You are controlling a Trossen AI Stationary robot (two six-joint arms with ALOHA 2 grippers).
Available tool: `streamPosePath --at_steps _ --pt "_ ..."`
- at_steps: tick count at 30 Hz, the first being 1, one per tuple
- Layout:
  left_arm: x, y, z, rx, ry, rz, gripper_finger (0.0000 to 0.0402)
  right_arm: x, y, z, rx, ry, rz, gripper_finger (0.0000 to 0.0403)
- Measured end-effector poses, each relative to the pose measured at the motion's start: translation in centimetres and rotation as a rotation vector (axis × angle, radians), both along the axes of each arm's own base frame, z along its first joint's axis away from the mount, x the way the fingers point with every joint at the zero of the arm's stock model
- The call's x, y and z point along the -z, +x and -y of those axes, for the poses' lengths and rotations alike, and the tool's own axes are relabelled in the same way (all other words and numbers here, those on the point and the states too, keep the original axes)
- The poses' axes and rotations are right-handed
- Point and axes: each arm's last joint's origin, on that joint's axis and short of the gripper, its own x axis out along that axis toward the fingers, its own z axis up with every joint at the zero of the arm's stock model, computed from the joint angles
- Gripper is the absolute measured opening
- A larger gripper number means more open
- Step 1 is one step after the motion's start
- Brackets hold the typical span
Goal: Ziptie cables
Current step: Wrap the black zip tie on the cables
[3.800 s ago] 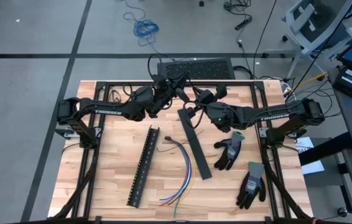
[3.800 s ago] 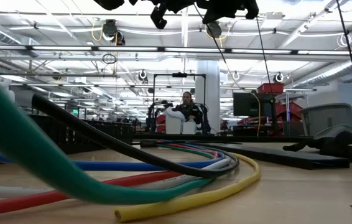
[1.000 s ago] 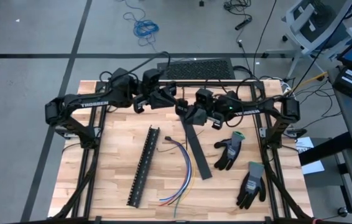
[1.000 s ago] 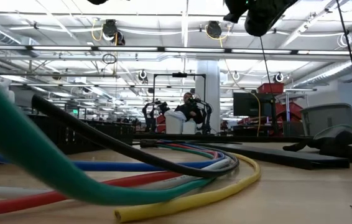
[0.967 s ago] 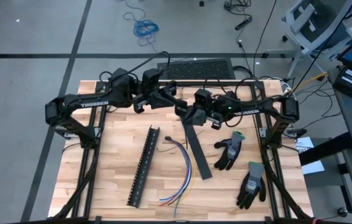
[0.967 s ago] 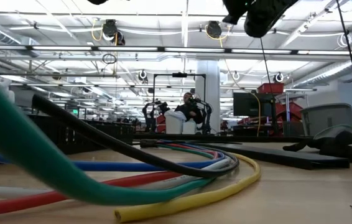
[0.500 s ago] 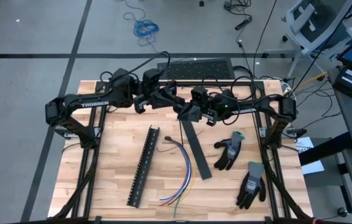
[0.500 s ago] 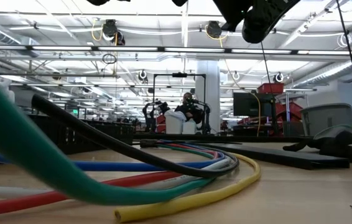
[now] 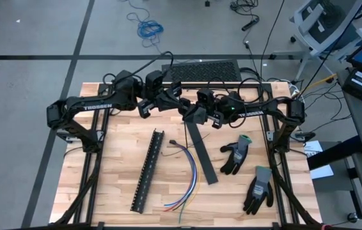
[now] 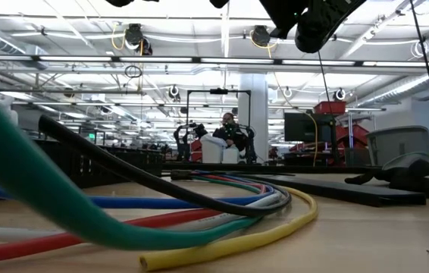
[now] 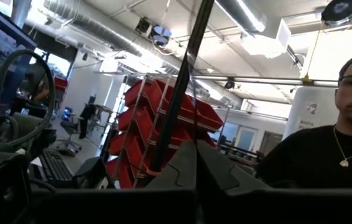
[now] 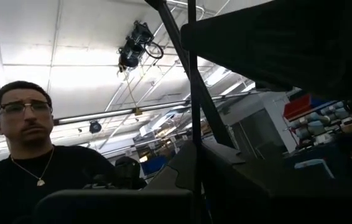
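— Both arms have drawn in toward the back of the table (image 9: 117, 166) since a few seconds ago, haven't they?

— Yes, and the right gripper (image 9: 194, 114) has edged nearer the left gripper (image 9: 180, 105) in the last second. They now sit just beside each other, raised above the far end of the flat black strip (image 9: 201, 150).

— How do the claws stand?

— The left one has just clenched: its wrist view shows the two fingers (image 11: 176, 177) pressed together. The right one is clenched too, fingers (image 12: 176, 177) meeting in a seam. In each wrist view a thin dark strand rises from about that seam; I cannot tell whether it is pinched.

— And the cables?

— The cables (image 9: 190, 169) lie loose on the wood, well apart from both grippers, curving between the black slotted strip (image 9: 148, 171) and the flat strip. From table height they fill the foreground (image 10: 199, 205).

— Anything else?

— Two gloves (image 9: 235, 155) lie right of the flat strip, and a person in a dark shirt (image 11: 313, 155) shows beyond the table.
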Motion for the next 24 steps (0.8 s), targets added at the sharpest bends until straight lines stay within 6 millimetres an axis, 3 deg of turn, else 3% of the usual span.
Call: streamPosePath --at_steps 7,11,17,24 --pt "-0.1 -0.3 -0.7 -0.013 0.008 0.004 0.0001 -0.1 0.1 0.3 -0.008 0.12 -0.045 0.0005" --pt "0.0 -0.7 -2.1 -0.044 -0.011 -0.022 0.0001 -0.4 -0.1 0.1 -0.019 0.144 -0.052 0.0041" --pt "-0.4 -1.8 -3.8 -0.044 -0.023 -0.053 0.0 -1.0 -0.4 0.1 0.032 0.006 -0.032 0.0106" --pt "-1.2 -3.4 -4.8 -0.082 -0.021 -0.047 0.0 -1.3 -1.8 2.0 0.078 -0.193 -0.339 0.0125"
